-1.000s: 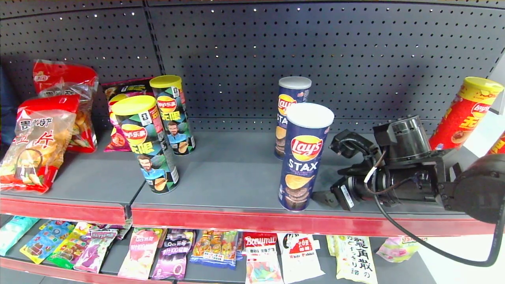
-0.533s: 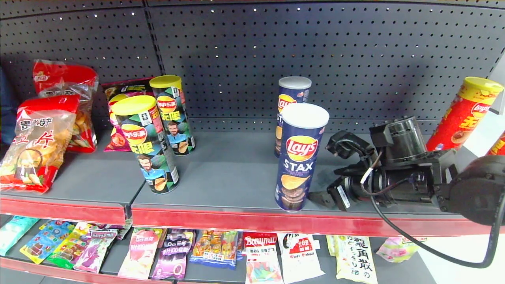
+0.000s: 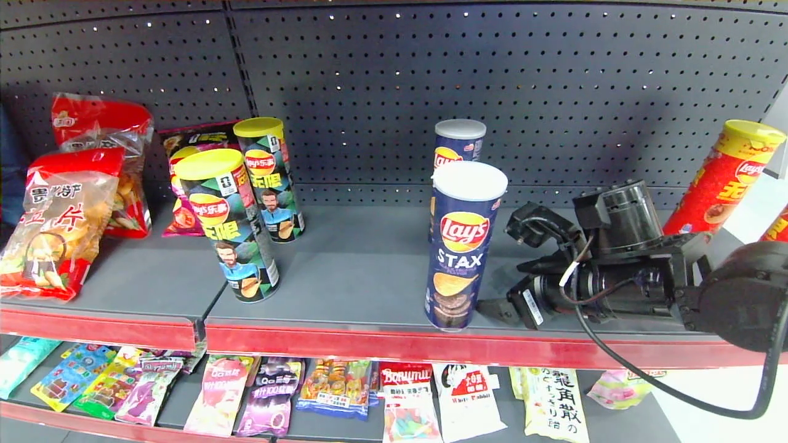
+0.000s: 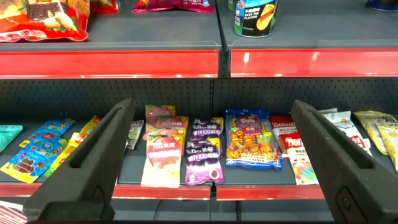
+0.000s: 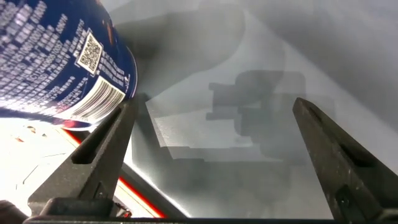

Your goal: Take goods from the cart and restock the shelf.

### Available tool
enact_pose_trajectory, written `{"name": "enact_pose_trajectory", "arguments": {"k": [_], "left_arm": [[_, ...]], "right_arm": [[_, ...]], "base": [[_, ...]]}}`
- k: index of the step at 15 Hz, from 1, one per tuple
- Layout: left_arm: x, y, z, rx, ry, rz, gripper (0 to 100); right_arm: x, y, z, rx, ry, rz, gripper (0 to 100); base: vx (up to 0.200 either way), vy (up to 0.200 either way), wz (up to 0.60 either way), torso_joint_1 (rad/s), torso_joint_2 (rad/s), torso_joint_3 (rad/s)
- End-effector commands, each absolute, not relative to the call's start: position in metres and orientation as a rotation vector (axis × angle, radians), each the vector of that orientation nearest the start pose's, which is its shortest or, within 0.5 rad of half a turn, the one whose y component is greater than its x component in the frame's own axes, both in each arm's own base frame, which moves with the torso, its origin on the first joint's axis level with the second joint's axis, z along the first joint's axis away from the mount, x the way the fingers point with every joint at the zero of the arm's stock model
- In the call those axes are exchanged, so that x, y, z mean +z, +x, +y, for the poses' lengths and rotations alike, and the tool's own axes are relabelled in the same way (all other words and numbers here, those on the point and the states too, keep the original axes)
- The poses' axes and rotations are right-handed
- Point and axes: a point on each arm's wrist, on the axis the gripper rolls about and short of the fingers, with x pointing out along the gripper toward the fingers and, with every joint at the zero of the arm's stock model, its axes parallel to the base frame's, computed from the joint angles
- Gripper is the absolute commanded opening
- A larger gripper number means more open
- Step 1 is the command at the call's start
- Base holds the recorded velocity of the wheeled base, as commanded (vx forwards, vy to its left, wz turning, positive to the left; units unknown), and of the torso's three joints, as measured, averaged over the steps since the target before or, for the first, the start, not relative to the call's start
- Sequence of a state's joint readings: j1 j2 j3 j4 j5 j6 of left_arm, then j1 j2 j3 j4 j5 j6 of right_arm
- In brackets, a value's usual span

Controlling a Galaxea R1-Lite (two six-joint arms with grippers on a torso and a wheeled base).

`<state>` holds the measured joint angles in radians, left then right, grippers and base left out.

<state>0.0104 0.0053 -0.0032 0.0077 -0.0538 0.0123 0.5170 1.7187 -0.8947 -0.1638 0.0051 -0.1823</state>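
A blue chip can [image 3: 463,246] with a white lid stands on the grey upper shelf [image 3: 369,271], close to its red front edge. My right gripper [image 3: 508,271] lies low over the shelf just right of the can, open. In the right wrist view the can's base [image 5: 56,56] sits against the outer side of one finger [image 5: 106,155], and only bare shelf lies between the fingers of the right gripper [image 5: 211,106]. My left gripper [image 4: 211,104] is open and empty, facing the lower shelf's candy bags [image 4: 252,140].
A second blue can [image 3: 458,141] stands behind the first. Two green cans [image 3: 228,221] with yellow lids and snack bags [image 3: 58,221] fill the shelf's left side. A red can [image 3: 723,175] leans at the far right. The pegboard wall [image 3: 554,92] closes the back.
The right gripper has slid left along the shelf, and the front blue can has shifted left with it, now covering more of the can behind.
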Motion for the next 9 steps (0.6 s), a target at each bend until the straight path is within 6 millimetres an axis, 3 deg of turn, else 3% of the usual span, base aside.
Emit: {"name": "enact_pose_trajectory", "arguments": {"k": [1, 9], "left_arm": [[0.0757, -0.0226, -0.0014, -0.045, 0.012, 0.010, 100], [0.0757, -0.0226, -0.0015, -0.043, 0.012, 0.010, 100]], "right_arm": [[0.1570, 0.2584, 0.1507, 0.572, -0.345, 0.598, 100], [0.1564, 0.2612, 0.1540, 0.575, -0.345, 0.597, 100]], "base": [[0.000, 0.000, 0.00, 0.000, 0.00, 0.000], [0.000, 0.000, 0.00, 0.000, 0.00, 0.000]]}}
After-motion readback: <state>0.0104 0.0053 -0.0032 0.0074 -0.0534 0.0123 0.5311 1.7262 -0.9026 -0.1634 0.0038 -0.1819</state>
